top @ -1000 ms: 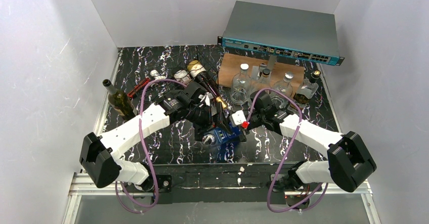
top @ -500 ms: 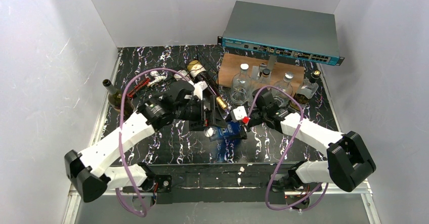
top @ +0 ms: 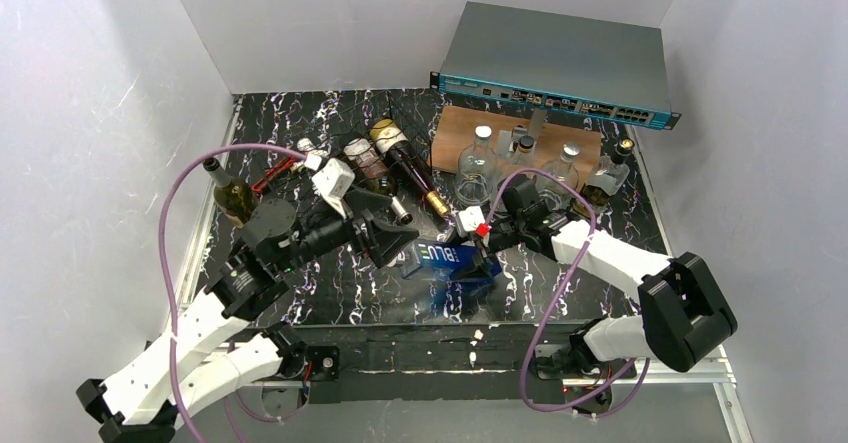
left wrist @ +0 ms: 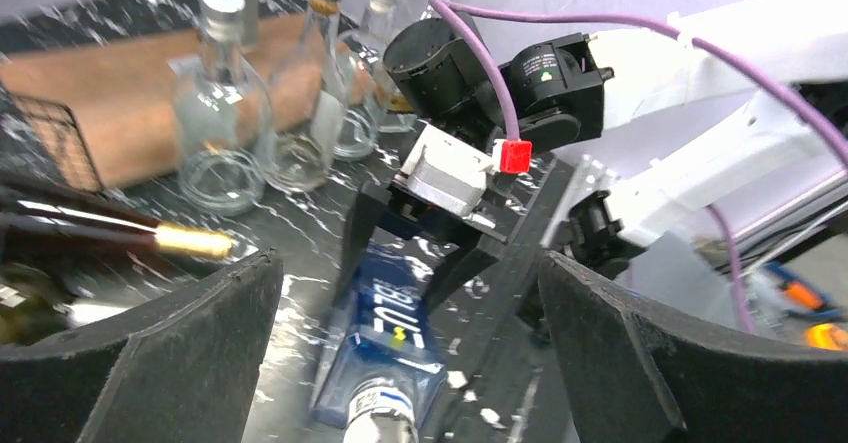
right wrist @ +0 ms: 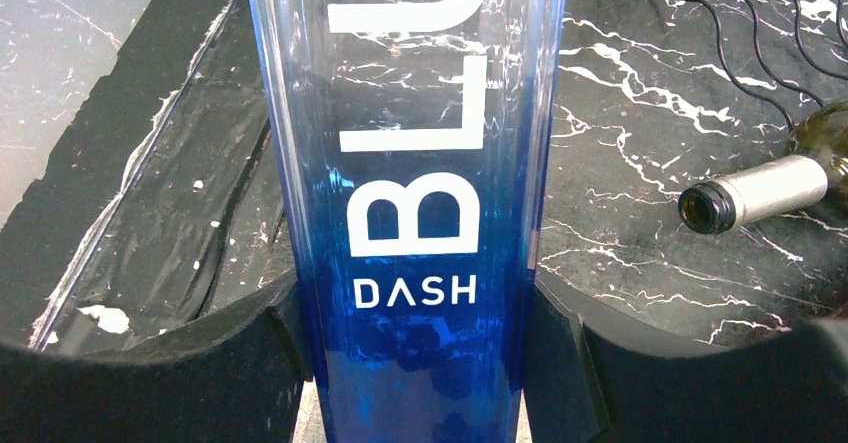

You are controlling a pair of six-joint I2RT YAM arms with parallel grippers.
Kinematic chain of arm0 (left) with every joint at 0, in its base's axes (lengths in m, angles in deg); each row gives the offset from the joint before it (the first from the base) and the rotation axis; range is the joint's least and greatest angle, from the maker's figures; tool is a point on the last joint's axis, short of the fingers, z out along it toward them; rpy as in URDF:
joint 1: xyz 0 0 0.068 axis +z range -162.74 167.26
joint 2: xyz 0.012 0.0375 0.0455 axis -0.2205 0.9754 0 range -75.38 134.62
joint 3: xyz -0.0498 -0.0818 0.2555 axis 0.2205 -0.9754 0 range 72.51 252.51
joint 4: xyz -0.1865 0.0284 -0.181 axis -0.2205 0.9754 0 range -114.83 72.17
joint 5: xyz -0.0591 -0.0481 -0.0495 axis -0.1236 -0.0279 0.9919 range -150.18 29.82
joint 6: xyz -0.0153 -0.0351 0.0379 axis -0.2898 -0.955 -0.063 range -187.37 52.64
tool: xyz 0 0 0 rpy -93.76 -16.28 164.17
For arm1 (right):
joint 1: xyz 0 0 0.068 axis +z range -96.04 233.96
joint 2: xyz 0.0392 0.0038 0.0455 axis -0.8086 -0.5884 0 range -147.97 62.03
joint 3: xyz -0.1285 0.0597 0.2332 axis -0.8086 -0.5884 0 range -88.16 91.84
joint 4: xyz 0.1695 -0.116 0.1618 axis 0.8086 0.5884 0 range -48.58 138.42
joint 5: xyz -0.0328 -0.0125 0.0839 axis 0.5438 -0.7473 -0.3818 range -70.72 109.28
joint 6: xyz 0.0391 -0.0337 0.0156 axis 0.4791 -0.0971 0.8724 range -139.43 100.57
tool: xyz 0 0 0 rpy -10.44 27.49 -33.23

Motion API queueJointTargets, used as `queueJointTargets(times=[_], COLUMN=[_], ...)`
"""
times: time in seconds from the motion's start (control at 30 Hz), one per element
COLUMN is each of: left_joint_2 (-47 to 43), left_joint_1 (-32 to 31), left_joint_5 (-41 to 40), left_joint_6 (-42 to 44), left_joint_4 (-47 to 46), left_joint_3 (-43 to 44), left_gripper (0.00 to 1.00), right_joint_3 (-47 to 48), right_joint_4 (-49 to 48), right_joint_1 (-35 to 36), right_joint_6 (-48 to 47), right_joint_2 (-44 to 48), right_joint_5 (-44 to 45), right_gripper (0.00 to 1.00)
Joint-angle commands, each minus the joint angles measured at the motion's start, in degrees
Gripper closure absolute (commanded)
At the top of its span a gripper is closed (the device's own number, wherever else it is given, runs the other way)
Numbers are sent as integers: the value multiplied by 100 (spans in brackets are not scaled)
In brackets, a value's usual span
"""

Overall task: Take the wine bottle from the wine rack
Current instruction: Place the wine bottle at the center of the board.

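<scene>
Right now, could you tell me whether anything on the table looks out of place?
The blue bottle is held up on its side near the front, clamped in the right gripper, while the clear bottles stand upright. A network switch sits askew at the back, odd among bottles.

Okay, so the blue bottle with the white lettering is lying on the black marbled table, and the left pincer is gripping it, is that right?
Not quite. The blue bottle is held up above the black marbled table, and it is the right pincer that grips it: the right wrist view shows its pads against both sides of the bottle. The left pincer stands open, off the bottle.
</scene>
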Motion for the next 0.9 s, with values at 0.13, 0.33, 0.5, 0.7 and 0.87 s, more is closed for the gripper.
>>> queueJointTargets(times=[0.13, 0.33, 0.5, 0.7, 0.87], left_joint_2=[-555, -1512, -1886, -1585, -1155], left_joint_1=[18, 22, 19, 19, 17], left_joint_5=[23, 479, 448, 704, 895], left_joint_6=[1981, 3025, 3341, 3021, 2830], left_joint_4=[375, 350, 358, -538, -1120], left_joint_3=[-353, -1178, -1501, -2002, -2179], left_gripper=[2, 2, 2, 2, 2], right_joint_3=[135, 156, 251, 395, 443], right_joint_4=[-584, -584, -467, -46, 104], right_joint_1=[-123, -277, -297, -305, -313], right_joint_6=[562, 693, 634, 352, 248], right_joint_2=[-12, -48, -33, -2, 23], right_joint_5=[-334, -563, -722, -891, -943], right_gripper=[97, 97, 97, 98, 97])
